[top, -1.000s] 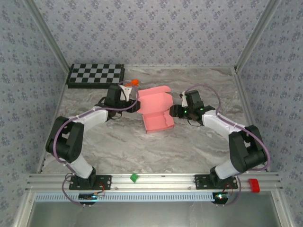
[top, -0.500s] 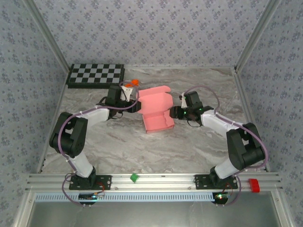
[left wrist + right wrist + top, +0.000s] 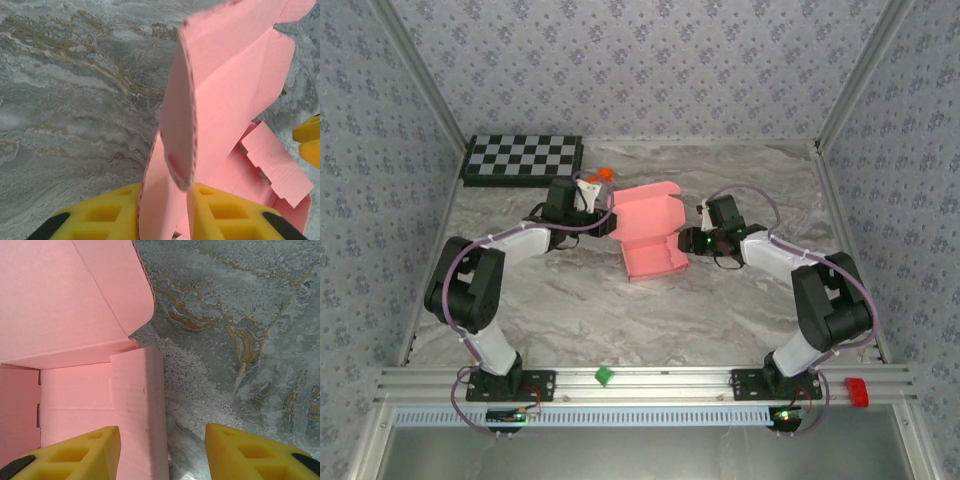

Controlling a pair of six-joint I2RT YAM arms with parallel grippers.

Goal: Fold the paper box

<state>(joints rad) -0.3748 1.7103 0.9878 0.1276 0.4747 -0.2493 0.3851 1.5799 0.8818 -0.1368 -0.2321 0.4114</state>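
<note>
Moved closer since earlier: my right pincer (image 3: 162, 439), fingers apart beside the pink thin-card paper box (image 3: 650, 235). Box sat mid-way on the grey marble table (image 3: 620, 310). My left pincer (image 3: 165, 200) was closing around its upright flap.

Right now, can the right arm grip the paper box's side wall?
Probably yes: the right end effector is open, the paper box wall stands between its fingers, and only bare table lies beside it.
</note>
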